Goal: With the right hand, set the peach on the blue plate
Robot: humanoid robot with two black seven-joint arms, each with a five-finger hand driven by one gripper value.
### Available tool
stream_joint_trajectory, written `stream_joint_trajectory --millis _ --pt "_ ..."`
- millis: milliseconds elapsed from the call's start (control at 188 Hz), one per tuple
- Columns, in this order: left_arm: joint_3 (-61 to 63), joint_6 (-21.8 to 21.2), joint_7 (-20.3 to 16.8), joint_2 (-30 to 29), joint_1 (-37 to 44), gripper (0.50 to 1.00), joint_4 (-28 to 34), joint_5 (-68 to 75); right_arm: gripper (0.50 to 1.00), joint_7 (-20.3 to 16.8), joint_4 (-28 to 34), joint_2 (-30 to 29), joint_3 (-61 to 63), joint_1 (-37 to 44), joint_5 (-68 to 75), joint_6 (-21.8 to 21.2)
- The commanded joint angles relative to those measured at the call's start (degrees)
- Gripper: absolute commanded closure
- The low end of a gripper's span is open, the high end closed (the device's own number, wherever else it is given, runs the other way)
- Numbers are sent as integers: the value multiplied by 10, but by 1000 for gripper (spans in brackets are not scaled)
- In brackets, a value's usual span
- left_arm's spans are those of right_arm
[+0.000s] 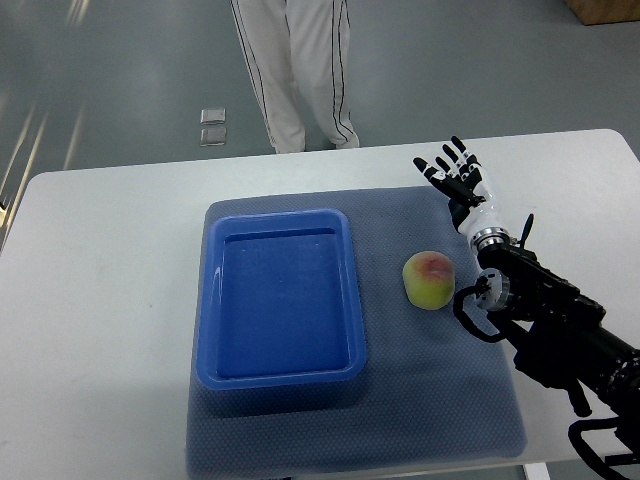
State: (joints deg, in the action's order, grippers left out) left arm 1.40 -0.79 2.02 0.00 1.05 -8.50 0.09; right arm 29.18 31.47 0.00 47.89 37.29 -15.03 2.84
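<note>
Top view, inspected from the robot's side. Surface (110, 300): white, rounded far corners, its far edge running across the upper part of the picture. Mat (450, 400): blue-grey, textured, lying on the middle of the surface, with its near edge close to the surface's near edge and its right edge passing under the robot's forearm.

Plate (210, 300): a deep blue rectangular tray with raised rim, resting on the left half of the mat, nothing in it. Its left rim runs just inside the mat's left edge; its near rim leaves a band of bare mat toward the robot.

Peach (430, 279): yellow-green with a red blush on top, sitting on the mat just right of the plate, apart from the rim with a strip of open mat between them. It is not on the plate.

Right hand (453, 172): arm enters from the lower right corner and reaches up the mat's right side. The hand is beyond the peach, near the mat's far right corner, fingers spread and extended, grasping nothing. The wrist and forearm housing pass just right of the peach; contact cannot be confirmed.

Open room: bare mat lies around the peach on its far, near and left sides.

Person (300, 70): legs in white striped trousers, standing on the grey floor beyond the far edge.
</note>
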Motion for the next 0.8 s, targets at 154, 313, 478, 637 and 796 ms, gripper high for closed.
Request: stream_joint_trajectory --millis 154,313,478,637,796 --pt "0 0 0 0 0 500 0 0 570 -2 2 0 -1 14 -4 1" --pt "0 0 0 0 0 500 -1 0 570 -1 10 0 -2 22 -11 -3" --pt "0 0 0 0 0 500 -1 0 570 -1 25 0 -3 55 -119 1" --pt "0 0 0 0 -1 500 0 0 570 -2 38 21 -24 84 -300 -8" --pt "-1 0 0 0 -1 500 -1 0 570 -2 80 82 -132 109 -390 -29"
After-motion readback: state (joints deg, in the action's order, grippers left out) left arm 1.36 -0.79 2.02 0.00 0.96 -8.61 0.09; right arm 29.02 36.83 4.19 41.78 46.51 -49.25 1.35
